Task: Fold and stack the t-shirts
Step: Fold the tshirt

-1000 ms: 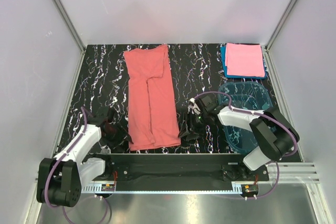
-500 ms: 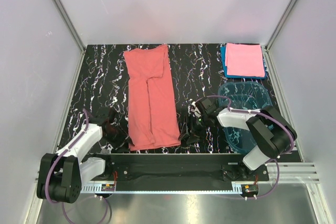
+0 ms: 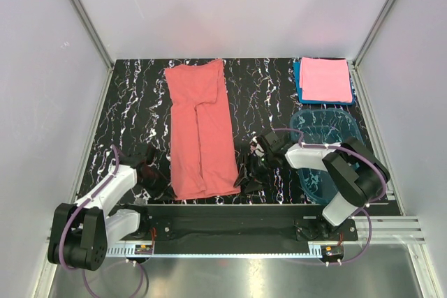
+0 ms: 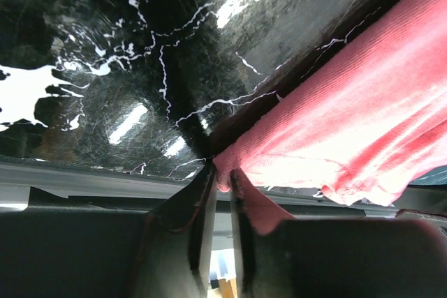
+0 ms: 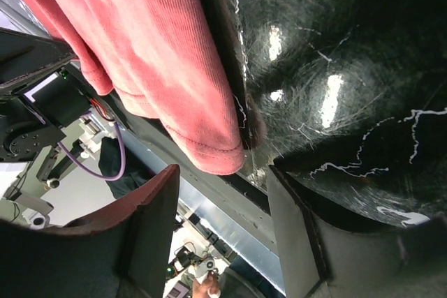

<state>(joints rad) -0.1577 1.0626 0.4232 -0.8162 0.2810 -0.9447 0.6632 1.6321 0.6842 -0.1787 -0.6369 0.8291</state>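
Coral tee [image 3: 201, 127] lies flat and lengthwise on the table [image 3: 133, 102], left of centre; left gripper [image 4: 222, 172] at its near left corner, jaws clenched on that corner, cloth pinched between them; right gripper [image 5: 223, 174] at the near right corner, jaws spread wide, hem edge between them, ungripped; pink tee [image 3: 325, 79] folded, stacked on blue tee [image 3: 297, 83] at far right; tub [image 3: 349, 130] just nearer than the stack.

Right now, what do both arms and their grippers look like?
Both the left arm and right arm have white shells, black rounded joints and a looping purple cable. The left gripper and right gripper are black, each with two flat matte fingers.
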